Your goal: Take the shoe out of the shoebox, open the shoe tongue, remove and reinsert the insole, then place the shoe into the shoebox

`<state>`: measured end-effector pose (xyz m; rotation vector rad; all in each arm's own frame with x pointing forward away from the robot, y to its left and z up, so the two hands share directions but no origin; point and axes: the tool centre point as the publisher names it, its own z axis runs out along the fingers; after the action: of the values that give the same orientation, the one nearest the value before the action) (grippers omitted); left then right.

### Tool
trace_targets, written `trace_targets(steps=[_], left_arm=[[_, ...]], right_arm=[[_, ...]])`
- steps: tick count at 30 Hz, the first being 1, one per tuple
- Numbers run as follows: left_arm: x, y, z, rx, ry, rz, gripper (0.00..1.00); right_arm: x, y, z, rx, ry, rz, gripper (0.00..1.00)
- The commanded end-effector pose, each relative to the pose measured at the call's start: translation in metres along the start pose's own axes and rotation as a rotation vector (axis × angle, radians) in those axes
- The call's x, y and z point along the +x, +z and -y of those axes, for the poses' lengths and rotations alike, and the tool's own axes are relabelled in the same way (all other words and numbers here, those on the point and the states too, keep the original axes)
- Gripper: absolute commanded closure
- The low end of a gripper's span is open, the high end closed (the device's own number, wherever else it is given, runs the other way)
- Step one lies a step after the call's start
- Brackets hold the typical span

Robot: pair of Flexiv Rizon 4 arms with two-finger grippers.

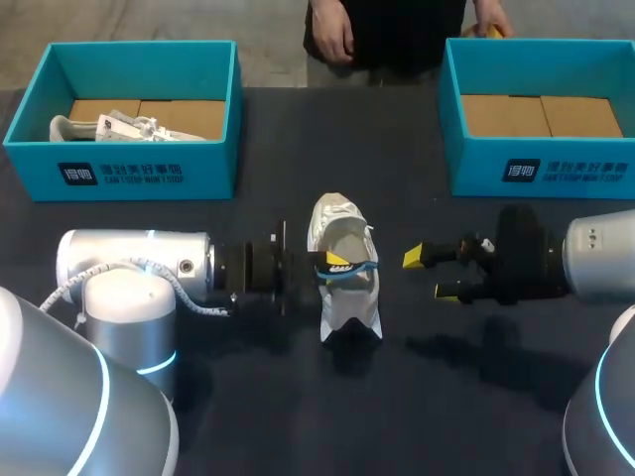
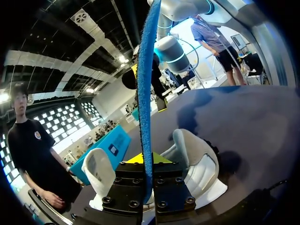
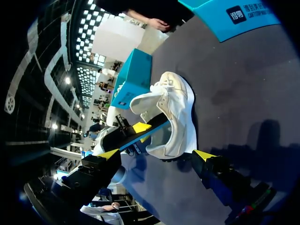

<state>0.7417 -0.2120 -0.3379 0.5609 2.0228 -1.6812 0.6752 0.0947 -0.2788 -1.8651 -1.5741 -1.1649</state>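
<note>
Lower left in frame, the silver left arm has its left gripper clamped on a thin blue insole at the gaping mouth of the white lace-up sneaker lying mid-frame on the dark table, right gripper spread just beside it.

The left arm comes in from the lower left of the frame and lies level above the tabletop, its wrist pointing toward the middle. Its hand is closed, both fingers pressing the blue insole edge-on between them. The right arm enters from the right edge, also level, facing the left one. Its hand is spread, yellow tips well apart, near the left hand but not touching it.
</note>
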Motion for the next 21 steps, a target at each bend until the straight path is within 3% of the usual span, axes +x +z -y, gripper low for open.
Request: trace_targets(steps=[1,14,21], left_arm=[[-0.002,0.002,-0.006,-0.008,0.0,-0.005,1.0],[0.002,0.002,-0.021,-0.049,-0.009,-0.023,1.0],[0.0,0.003,-0.014,-0.041,-0.005,-0.019,1.0]], right_arm=[[0.001,0.0,0.001,-0.001,0.001,0.004,0.0],[0.001,0.0,0.001,-0.001,0.001,0.004,0.0],[0.001,0.0,0.001,-0.001,0.001,0.004,0.0]])
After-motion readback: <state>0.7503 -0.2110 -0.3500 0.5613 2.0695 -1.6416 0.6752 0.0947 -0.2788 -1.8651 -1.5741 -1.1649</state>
